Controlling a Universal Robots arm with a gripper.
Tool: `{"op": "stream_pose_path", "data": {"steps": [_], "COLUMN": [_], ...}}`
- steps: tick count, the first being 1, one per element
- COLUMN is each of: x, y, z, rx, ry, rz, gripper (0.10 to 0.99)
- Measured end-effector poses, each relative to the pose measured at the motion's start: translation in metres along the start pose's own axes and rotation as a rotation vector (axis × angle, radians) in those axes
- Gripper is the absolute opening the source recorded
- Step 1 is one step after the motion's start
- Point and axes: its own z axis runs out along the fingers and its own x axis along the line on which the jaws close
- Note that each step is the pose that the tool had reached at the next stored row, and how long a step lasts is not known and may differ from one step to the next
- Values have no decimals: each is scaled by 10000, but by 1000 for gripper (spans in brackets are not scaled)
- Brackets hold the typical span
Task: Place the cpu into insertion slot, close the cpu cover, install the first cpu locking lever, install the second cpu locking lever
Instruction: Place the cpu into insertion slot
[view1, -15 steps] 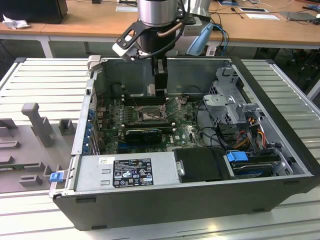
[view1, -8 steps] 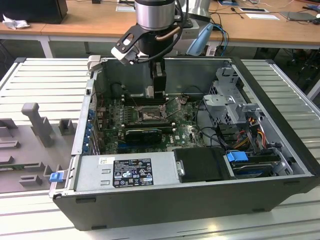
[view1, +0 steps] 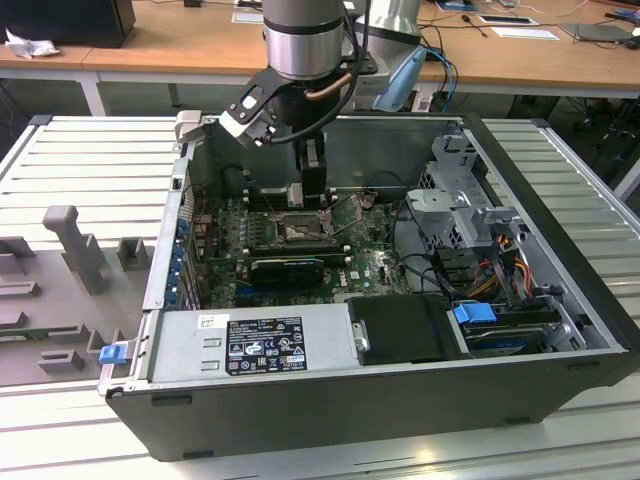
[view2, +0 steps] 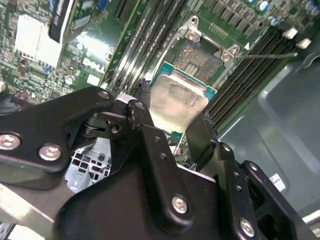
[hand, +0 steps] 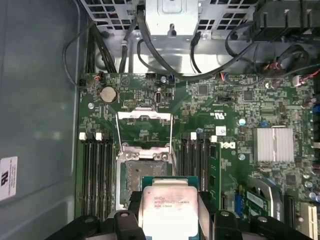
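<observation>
My gripper (view1: 313, 192) reaches down into the open computer case and is shut on the cpu (hand: 167, 204), a pale silver square chip on a green edge, held by two opposite sides. The black fingers (view2: 144, 117) press against the cpu (view2: 177, 102) in both wrist views. The chip hangs above the board, a little off to one side of the insertion slot (hand: 142, 172), whose brownish contact field lies bare. The slot also shows as a dark square (view1: 300, 229) under the gripper and as a metal-rimmed square (view2: 200, 54). The cpu cover (hand: 144, 128) stands flipped open beyond the slot.
Black memory slots (hand: 97, 165) flank the socket on both sides. A silver heatsink (hand: 272, 145) sits on the green board. Cables and a drive cage (view1: 460, 215) fill one end of the case, the power supply (view1: 255, 340) the front. Grey moulded trays (view1: 70, 280) lie at the exterior view's left.
</observation>
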Motion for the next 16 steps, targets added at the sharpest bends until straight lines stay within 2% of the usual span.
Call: {"op": "stream_pose_path", "data": {"steps": [1, 5, 10, 16], "x": [15, 45, 59, 71], "y": [6, 0, -15, -56], "z": [47, 123, 269, 380], "rx": [-2, -2, 0, -1], "ry": [3, 2, 21, 22], "rz": [3, 0, -224, -225], "gripper": [529, 529, 529, 529]}}
